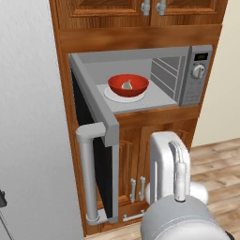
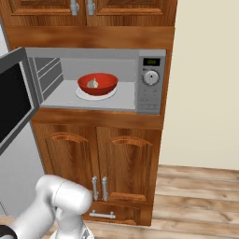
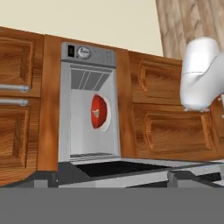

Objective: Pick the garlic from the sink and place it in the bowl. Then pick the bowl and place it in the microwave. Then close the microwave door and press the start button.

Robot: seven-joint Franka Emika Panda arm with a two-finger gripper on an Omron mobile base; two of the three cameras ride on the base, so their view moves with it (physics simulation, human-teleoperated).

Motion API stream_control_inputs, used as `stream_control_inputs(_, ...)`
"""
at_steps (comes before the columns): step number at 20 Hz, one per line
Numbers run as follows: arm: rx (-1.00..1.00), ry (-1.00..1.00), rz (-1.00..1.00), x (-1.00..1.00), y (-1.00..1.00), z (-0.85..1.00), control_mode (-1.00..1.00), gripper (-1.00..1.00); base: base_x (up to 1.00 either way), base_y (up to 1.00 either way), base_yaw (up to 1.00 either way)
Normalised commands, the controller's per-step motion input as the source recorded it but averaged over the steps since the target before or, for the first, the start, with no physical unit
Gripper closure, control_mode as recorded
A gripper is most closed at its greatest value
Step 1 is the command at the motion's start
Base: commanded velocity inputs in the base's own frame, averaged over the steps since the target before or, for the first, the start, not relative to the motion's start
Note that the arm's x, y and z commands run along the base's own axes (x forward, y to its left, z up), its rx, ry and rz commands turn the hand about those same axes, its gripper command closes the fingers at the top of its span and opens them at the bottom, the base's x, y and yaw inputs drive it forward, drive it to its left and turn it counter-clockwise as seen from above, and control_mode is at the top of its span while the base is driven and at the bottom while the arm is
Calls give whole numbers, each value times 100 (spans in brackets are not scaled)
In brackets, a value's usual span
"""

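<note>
The microwave (image 1: 197, 89) (image 2: 150, 93) (image 3: 87, 52) stands open in the wooden cabinet wall. Inside, the red bowl (image 1: 128, 84) (image 2: 97, 83) (image 3: 97, 112) rests on the white round plate (image 1: 115, 95). The pale garlic (image 1: 127, 85) (image 2: 93, 83) (image 3: 95, 113) lies in the bowl. The microwave door (image 1: 101, 112) (image 2: 14, 102) (image 3: 118, 168) swings out to the left, its thick grey bar handle (image 1: 88, 173) facing me. My gripper is open and holds nothing. It is drawn back from the microwave, and the hand view looks at the cavity rolled on its side.
The control panel with round knob (image 1: 198, 71) (image 2: 150, 77) is right of the cavity. Wooden cupboard doors (image 2: 98, 158) sit below and above. A tall grey appliance side (image 1: 28, 117) stands left of the door. Wood floor (image 2: 196, 196) and a beige wall lie to the right.
</note>
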Motion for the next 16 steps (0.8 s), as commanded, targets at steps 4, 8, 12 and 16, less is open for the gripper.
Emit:
stream_control_inputs(4, -6, -6, -5, 11, 96, -69, -100, -100, 0, 0, 0)
stream_control_inputs(8, -11, 0, -3, 47, 97, -82, -100, -100, 0, 0, 0)
stream_control_inputs(12, -8, 0, -3, 98, 71, -74, -100, -100, 0, 0, 0)
stream_control_inputs(16, -9, 0, -2, 100, 74, -67, -100, -100, 0, 0, 0)
